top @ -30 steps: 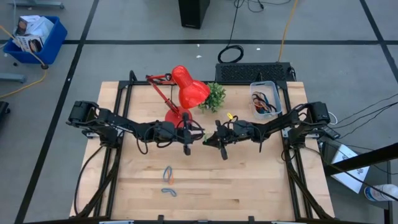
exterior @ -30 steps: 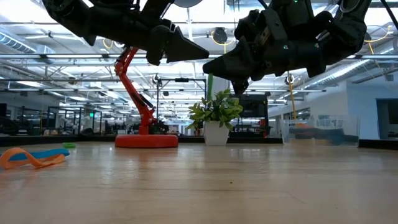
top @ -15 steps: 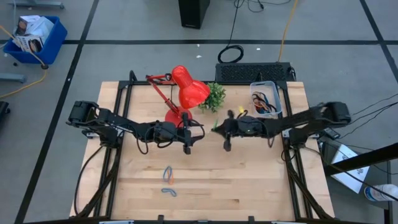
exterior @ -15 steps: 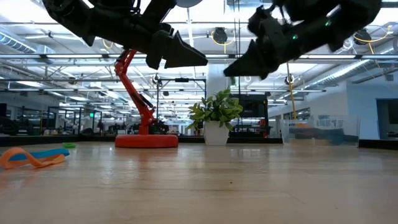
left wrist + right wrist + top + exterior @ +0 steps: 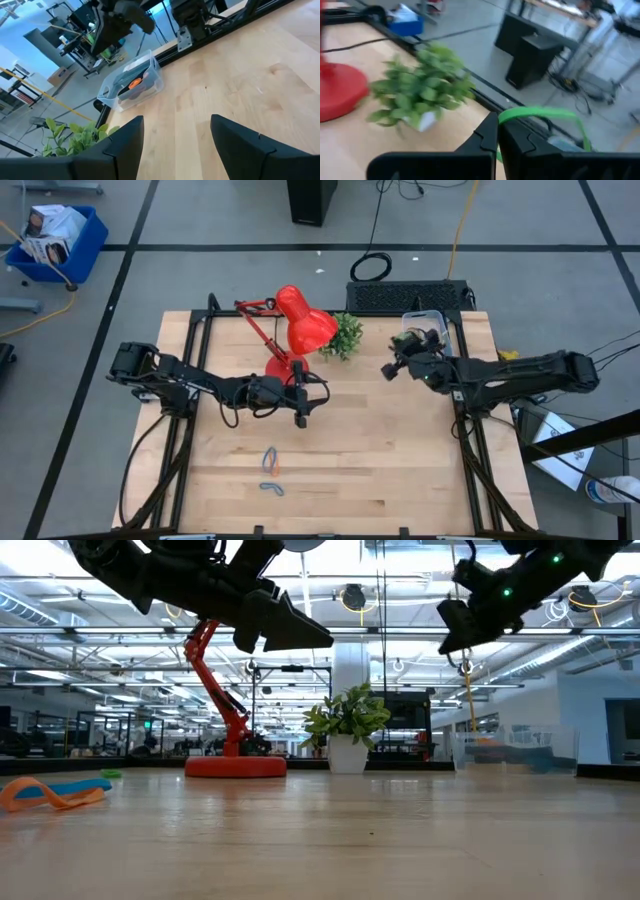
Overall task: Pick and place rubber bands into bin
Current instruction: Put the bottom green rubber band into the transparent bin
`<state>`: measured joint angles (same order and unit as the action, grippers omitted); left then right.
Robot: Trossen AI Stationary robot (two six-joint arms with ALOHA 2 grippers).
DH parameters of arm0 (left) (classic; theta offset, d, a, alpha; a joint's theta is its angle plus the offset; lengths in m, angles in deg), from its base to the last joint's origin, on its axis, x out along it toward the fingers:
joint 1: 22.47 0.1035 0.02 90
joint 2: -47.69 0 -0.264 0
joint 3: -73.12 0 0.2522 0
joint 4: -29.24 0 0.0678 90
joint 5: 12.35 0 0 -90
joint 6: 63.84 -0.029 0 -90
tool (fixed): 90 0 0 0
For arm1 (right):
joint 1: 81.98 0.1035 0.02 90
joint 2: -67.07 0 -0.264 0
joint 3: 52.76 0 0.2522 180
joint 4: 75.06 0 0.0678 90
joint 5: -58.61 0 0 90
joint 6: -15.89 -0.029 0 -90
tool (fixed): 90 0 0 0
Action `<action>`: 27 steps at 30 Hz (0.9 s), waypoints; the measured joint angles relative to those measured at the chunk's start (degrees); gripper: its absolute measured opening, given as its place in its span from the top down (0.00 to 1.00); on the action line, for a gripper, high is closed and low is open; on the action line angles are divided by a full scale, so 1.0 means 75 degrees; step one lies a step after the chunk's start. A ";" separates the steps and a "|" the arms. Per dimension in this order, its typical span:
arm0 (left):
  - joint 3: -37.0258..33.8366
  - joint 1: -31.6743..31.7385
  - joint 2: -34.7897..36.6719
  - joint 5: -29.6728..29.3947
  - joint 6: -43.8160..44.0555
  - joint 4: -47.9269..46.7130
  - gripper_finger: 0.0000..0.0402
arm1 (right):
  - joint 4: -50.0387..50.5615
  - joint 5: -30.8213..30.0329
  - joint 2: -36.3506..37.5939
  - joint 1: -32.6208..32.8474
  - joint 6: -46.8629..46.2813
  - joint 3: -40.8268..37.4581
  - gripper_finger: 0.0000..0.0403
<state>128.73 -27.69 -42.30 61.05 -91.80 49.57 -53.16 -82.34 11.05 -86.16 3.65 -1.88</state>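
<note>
My right pincer (image 5: 497, 131) is clamped on a green rubber band (image 5: 545, 117), raised above the desk (image 5: 400, 470) just beside the bin (image 5: 424, 332) at the far right corner. The bin holds several rubber bands, orange (image 5: 135, 83) and dark ones among them. My left pincer (image 5: 175, 145) hangs open over mid-desk. Loose rubber bands (image 5: 271, 471) lie toward the near edge.

1. My table (image 5: 400, 470) is a pale wooden top in a black frame.
2. A red lamp (image 5: 285, 330) stands by the far edge, with a small potted plant (image 5: 343, 335) just beside its shade.
3. The clear bin (image 5: 426, 338) sits at the far right corner.
4. Loose rubber bands (image 5: 271, 470) lie near the front edge.
</note>
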 joint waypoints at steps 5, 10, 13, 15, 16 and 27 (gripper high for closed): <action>0.0000 -0.0003 -0.0001 0.0000 0.0002 -0.0005 0.41 | 0.1034 0.0020 0.0156 -0.0967 -0.0777 0.0000 1.00; 0.0000 -0.0001 0.0001 0.0003 0.0009 -0.0009 0.41 | 0.1955 0.1238 0.0122 -0.2121 -0.1531 0.0000 1.00; 0.0000 0.0000 0.0000 0.0003 0.0012 -0.0009 0.41 | 0.2234 0.1905 -0.0003 -0.2706 -0.1654 0.0000 1.00; 0.0000 0.0000 0.0001 0.0003 0.0015 -0.0009 0.41 | 0.2356 0.2030 -0.0129 -0.3012 -0.1657 0.0000 1.00; 0.0000 -0.0003 0.0000 0.0003 0.0017 -0.0009 0.41 | 0.2408 0.2034 -0.0196 -0.3146 -0.1667 0.0000 1.00; 0.0000 0.0000 0.0001 0.0006 0.0193 -0.0009 0.41 | 0.2490 0.3426 -0.1053 -0.4034 -0.1878 0.0000 1.00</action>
<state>128.73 -27.69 -42.29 61.09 -90.35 49.50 -34.49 -56.64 3.15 -116.42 -10.44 -1.88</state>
